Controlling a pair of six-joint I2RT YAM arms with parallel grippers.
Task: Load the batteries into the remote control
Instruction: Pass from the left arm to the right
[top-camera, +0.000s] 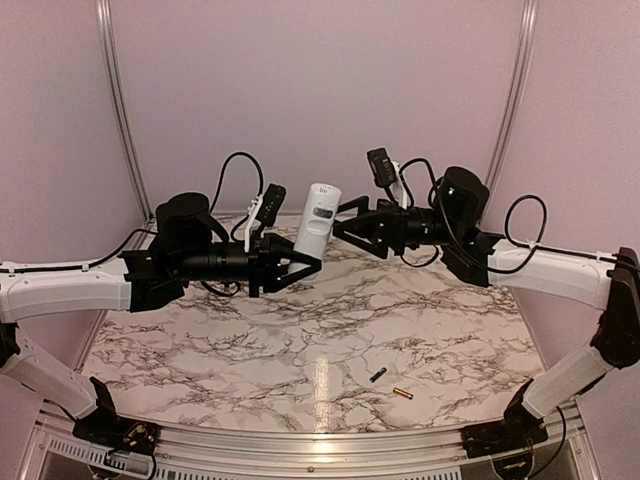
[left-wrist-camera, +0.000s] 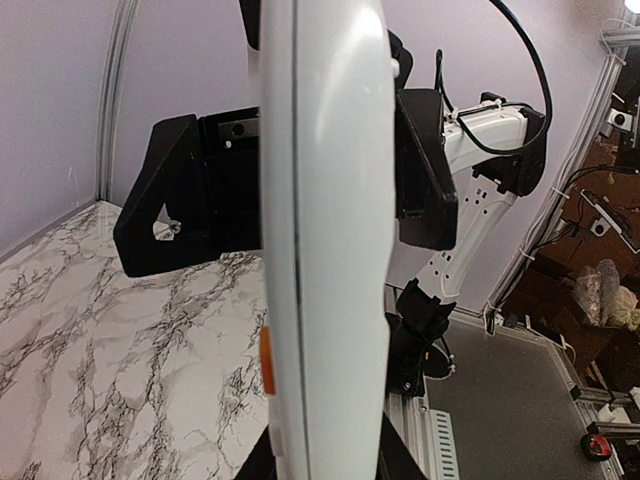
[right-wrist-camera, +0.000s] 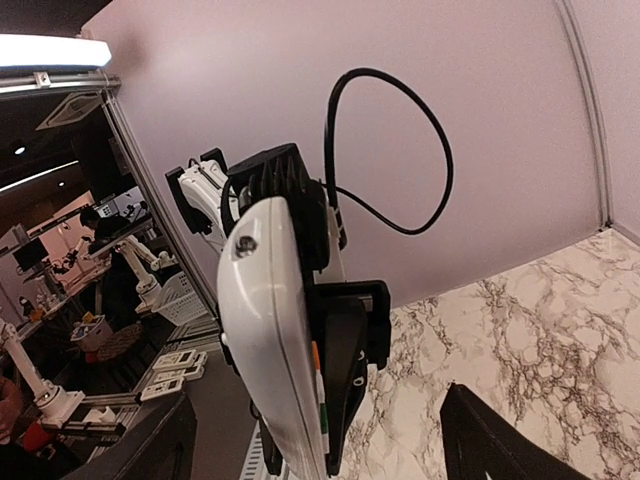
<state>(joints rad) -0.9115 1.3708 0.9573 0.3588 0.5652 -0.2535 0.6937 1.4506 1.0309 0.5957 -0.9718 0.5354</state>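
Note:
The white remote control (top-camera: 318, 220) stands upright in mid-air above the back of the marble table. My left gripper (top-camera: 300, 262) is shut on its lower end. In the left wrist view the remote (left-wrist-camera: 325, 250) fills the middle, an orange mark on its edge. My right gripper (top-camera: 346, 226) is open at the remote's upper part, its fingers (left-wrist-camera: 170, 215) on either side without touching. In the right wrist view the remote (right-wrist-camera: 265, 350) sits between the wide-apart fingertips (right-wrist-camera: 490, 440). Two batteries lie near the table's front: a dark one (top-camera: 377, 375) and a gold one (top-camera: 403, 394).
The marble table (top-camera: 200, 350) has purple walls behind and on both sides. Metal frame posts (top-camera: 118, 100) rise at the back corners. Both arms reach in from the sides toward the middle back.

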